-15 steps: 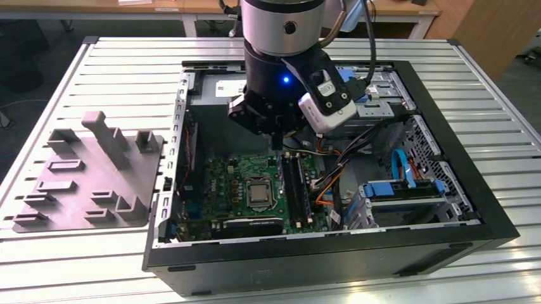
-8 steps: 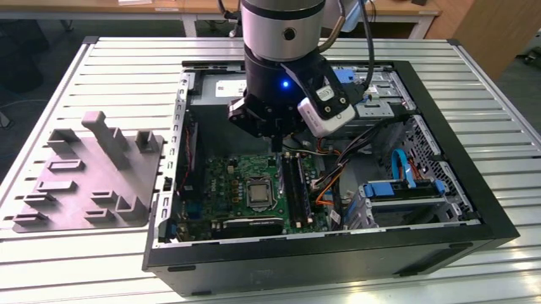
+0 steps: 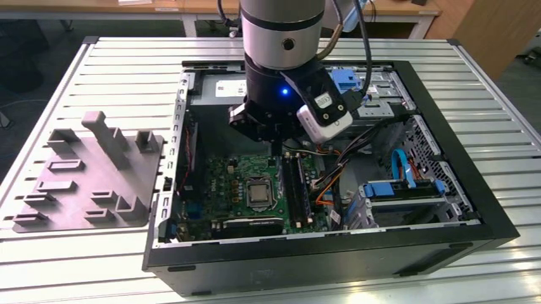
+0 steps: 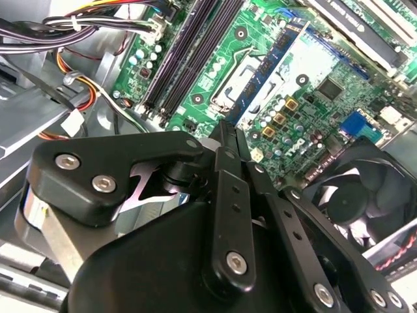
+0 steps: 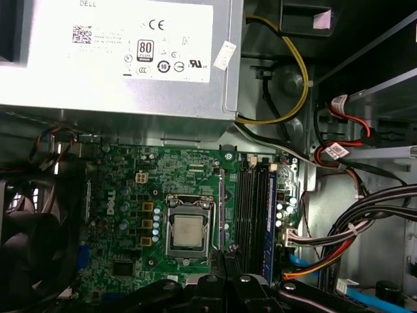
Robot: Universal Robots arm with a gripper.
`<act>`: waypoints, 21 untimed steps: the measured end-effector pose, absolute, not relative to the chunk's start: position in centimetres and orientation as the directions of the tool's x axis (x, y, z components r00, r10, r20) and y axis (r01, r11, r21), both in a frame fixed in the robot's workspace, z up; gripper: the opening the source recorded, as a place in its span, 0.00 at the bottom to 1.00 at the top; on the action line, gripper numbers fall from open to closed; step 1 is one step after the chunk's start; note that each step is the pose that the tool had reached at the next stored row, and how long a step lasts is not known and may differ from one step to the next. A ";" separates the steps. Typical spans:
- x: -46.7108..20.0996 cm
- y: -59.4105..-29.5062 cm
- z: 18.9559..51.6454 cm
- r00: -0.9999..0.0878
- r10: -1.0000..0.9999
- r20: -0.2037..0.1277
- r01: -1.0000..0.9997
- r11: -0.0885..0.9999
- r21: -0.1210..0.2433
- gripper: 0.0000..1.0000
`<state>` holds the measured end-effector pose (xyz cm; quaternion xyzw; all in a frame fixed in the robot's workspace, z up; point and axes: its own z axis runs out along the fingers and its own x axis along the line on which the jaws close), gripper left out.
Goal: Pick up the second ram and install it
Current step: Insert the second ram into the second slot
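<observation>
**Second ram gripped, held over the board**

In the second wrist view I see the gripper (image 4: 225, 130) pinched almost closed on the second ram (image 4: 277, 55). The stick juts from the fingertips above the green motherboard (image 4: 203, 98), near the long black slots (image 4: 186, 55) but not in them. In the exterior view the arm reaches into the open case (image 3: 338, 263)

2nd RAM (image 4: 264, 65) upright above mobo (image 4: 195, 85)
</observation>
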<state>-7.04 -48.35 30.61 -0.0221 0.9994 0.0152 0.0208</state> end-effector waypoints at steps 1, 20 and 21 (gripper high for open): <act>-7.0 -48.4 30.5 -0.998 -0.044 -0.042 -0.045 0.999 0.029 0.11; -5.8 -48.4 29.7 -0.998 -0.044 -0.041 -0.045 0.999 0.029 0.11; -5.8 -48.4 29.7 -0.998 -0.044 -0.041 -0.045 0.999 0.029 0.11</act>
